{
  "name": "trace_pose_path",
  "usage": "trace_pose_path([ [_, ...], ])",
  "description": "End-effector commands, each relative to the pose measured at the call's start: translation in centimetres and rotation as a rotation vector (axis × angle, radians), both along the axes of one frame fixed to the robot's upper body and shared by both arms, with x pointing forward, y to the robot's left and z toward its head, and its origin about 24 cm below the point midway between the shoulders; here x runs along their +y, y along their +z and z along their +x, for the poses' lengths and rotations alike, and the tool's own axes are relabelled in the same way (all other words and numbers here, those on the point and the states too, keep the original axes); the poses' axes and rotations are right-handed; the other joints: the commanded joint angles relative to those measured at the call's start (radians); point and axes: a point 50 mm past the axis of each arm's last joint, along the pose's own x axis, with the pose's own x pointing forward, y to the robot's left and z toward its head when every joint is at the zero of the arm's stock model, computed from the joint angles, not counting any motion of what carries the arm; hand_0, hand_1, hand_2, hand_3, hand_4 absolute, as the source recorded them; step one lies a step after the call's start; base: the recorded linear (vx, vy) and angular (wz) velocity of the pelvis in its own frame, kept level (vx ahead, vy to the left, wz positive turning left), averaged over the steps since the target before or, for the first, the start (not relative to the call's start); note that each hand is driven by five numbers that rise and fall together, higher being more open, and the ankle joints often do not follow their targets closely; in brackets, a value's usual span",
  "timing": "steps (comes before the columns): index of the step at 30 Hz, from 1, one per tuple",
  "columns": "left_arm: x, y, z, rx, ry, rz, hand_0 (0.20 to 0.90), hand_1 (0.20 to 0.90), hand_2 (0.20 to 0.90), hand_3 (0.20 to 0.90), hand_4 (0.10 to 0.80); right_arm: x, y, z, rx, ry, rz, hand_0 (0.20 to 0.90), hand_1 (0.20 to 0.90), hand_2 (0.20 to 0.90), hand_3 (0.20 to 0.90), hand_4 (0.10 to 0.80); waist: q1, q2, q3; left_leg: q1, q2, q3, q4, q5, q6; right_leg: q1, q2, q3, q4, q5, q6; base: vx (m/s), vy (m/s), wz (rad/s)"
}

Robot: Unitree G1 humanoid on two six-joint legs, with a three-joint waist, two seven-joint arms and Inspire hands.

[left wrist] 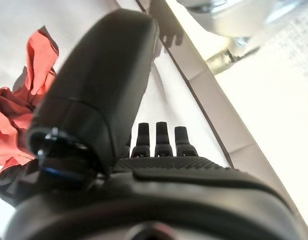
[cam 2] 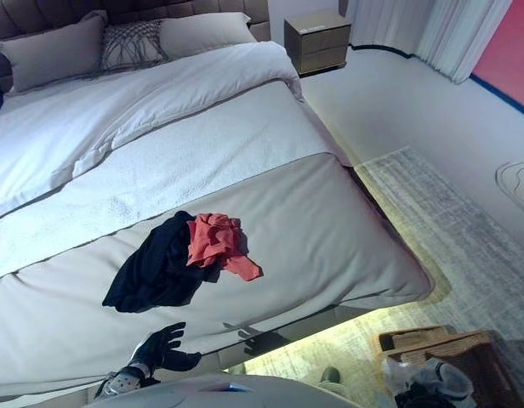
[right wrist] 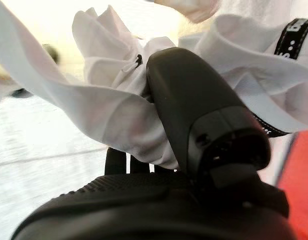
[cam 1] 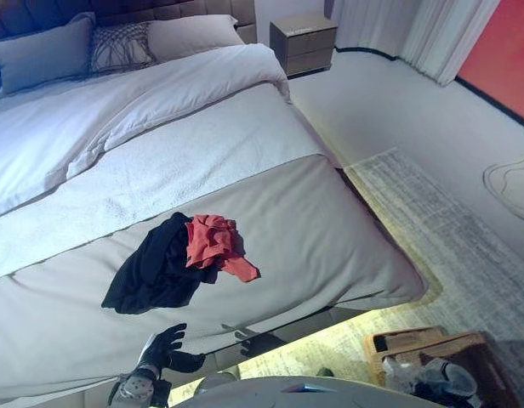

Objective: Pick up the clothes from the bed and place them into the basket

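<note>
A black garment and a red garment lie in a heap on the grey bed, near its front edge. My left hand hangs just above that edge, in front of the heap, with its fingers straight and holding nothing. The red garment also shows past it in the left wrist view. My right hand has thumb and fingers closed on a white garment with a black band. A wicker basket stands on the floor at the lower right.
A white duvet and pillows cover the far half of the bed. A wooden nightstand stands beyond the bed's right corner. A pale rug lies on the floor right of the bed, with curtains behind.
</note>
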Motion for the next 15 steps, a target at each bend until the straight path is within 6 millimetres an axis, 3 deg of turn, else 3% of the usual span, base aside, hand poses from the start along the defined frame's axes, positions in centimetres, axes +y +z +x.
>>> trace_pose_path([
  [1,0.2,1.3,2.9,-0.127,-0.04,-0.001,0.9,0.9,0.9,0.9,0.8,-5.5,3.8,0.9,-0.041,-0.093,-0.306,0.3,0.3,0.3,0.2,0.1,0.0,-0.012,0.015,-0.061,-0.044,-0.087,0.001,-0.012,0.016,-0.008,0.019,0.008,0.058,-0.025,0.017,0.019,-0.052,0.0],
  [9,-0.5,1.6,3.9,-0.139,-0.105,-0.014,0.9,0.9,0.9,0.9,0.8,-9.0,6.8,2.7,-0.078,-0.123,-0.439,0.3,0.3,0.3,0.2,0.1,-0.004,-0.01,0.021,-0.072,-0.025,-0.082,0.005,-0.004,-0.01,-0.003,0.022,0.003,0.028,-0.013,0.016,-0.014,-0.054,-0.01],
  [13,-0.7,1.5,3.8,-0.134,-0.108,-0.018,0.9,0.9,0.9,0.9,0.8,-9.5,7.2,3.0,-0.105,-0.116,-0.431,0.3,0.3,0.3,0.2,0.1,-0.008,-0.015,0.017,-0.061,-0.029,-0.091,0.015,-0.013,-0.012,-0.002,0.028,0.015,0.025,-0.014,0.011,0.003,0.012,-0.01],
  [14,-0.8,1.4,3.5,-0.133,-0.111,-0.025,0.9,0.9,0.9,0.9,0.8,-9.4,7.1,3.2,-0.114,-0.1,-0.427,0.3,0.3,0.3,0.2,0.1,-0.005,-0.021,0.016,-0.057,-0.033,-0.126,0.023,-0.018,-0.011,-0.003,0.027,0.03,0.028,-0.014,0.008,0.028,0.075,-0.04],
  [15,-1.0,1.2,3.1,-0.132,-0.099,-0.032,0.9,0.9,0.9,0.9,0.8,-9.3,7.1,3.6,-0.121,-0.072,-0.423,0.3,0.3,0.3,0.2,0.1,0.006,-0.026,0.019,-0.055,-0.041,-0.197,0.048,-0.037,-0.007,-0.001,0.03,0.059,0.033,-0.02,0.003,0.01,0.106,-0.09],
])
